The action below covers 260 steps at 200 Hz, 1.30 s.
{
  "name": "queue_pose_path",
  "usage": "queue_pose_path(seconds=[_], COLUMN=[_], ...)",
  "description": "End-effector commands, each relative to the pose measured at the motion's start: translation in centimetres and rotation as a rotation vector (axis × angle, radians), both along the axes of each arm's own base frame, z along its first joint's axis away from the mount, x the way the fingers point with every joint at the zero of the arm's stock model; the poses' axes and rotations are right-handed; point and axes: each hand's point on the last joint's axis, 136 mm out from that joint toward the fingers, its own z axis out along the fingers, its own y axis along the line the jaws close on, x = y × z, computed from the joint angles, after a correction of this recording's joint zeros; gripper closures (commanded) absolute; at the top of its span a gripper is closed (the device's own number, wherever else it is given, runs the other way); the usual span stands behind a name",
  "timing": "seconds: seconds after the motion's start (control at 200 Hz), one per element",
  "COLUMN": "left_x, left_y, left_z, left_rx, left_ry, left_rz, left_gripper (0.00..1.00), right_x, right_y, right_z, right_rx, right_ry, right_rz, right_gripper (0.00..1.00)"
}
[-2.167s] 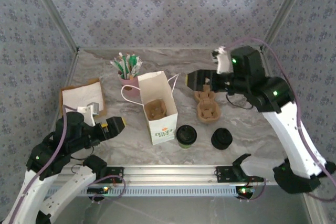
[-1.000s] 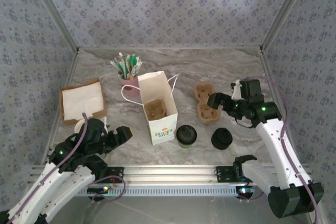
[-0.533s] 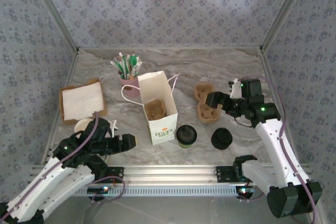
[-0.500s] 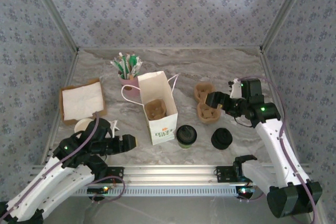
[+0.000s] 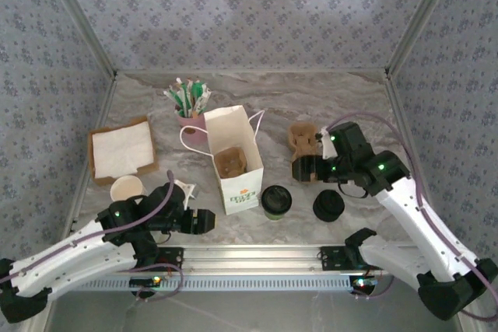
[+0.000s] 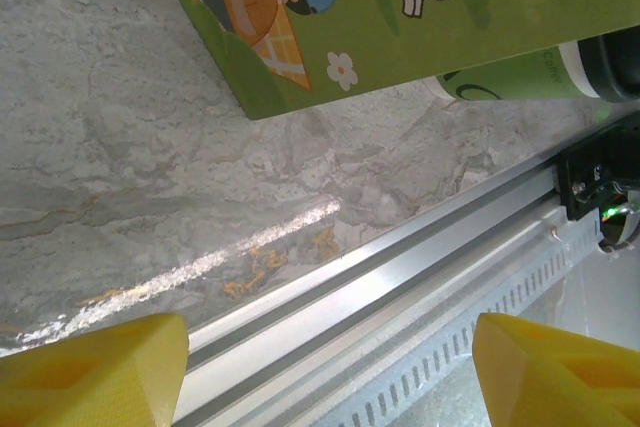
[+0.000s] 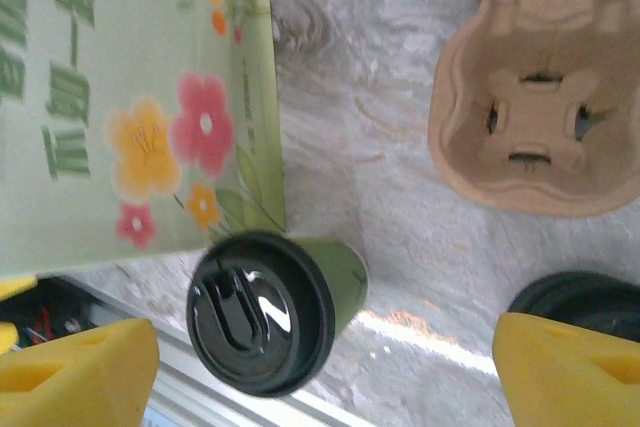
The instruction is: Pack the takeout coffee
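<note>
Right gripper (image 7: 320,375) open, empty; cup (image 7: 345,269) just ahead, off-centre toward bag (image 7: 130,97). Centre jaws, then close below lid (image 7: 262,312).

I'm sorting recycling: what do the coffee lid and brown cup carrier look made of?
The coffee lid: likely plastic, glossy black, with bright reflections. The cup carrier: probably moulded paper pulp, matte tan, with a rough, fibrous surface and soft pressed edges.

L arm stretched low twd centre, L gripper (image 5: 201,221) spread wide, empty. R arm bent inward, R gripper (image 5: 302,167) spread, empty.
</note>
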Motion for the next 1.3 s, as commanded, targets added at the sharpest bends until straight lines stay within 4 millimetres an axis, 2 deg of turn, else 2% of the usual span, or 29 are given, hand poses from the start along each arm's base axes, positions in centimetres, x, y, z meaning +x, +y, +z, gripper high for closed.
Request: queue_pose_path(seconds=[0.0,0.24,0.555,0.924,1.294], left_x=[1.4,2.7,3.9,5.7,7.3], left_y=[-1.1,-2.3,-2.4,-1.3,-1.0], left_z=[0.9,0.7,0.2,0.4,-0.1], left_rx=[-0.051,-0.089,-0.121,-0.094,-0.096], left_ry=[-0.057,-0.082,-0.109,-0.194,-0.169], left_rz=[0.055,0.139,0.231,0.308,0.327], left_gripper=[0.25,0.19,0.18,0.15,0.14], right_x=[-1.0,-1.9,-2.8,-3.1,-3.7], right_y=[-1.3,1.2,4.2,6.2,7.2], right_z=[-1.0,-2.2,-3.8,-5.6,-6.5], right_rx=[-0.139,-0.218,-0.292,-0.309,-0.346], right_ry=[0.007,-0.020,-0.078,-0.087,-0.091], right_rz=[-0.039,0.001,0.090,0.187,0.268], right_gripper=[0.13,0.17,0.20,0.20,0.20])
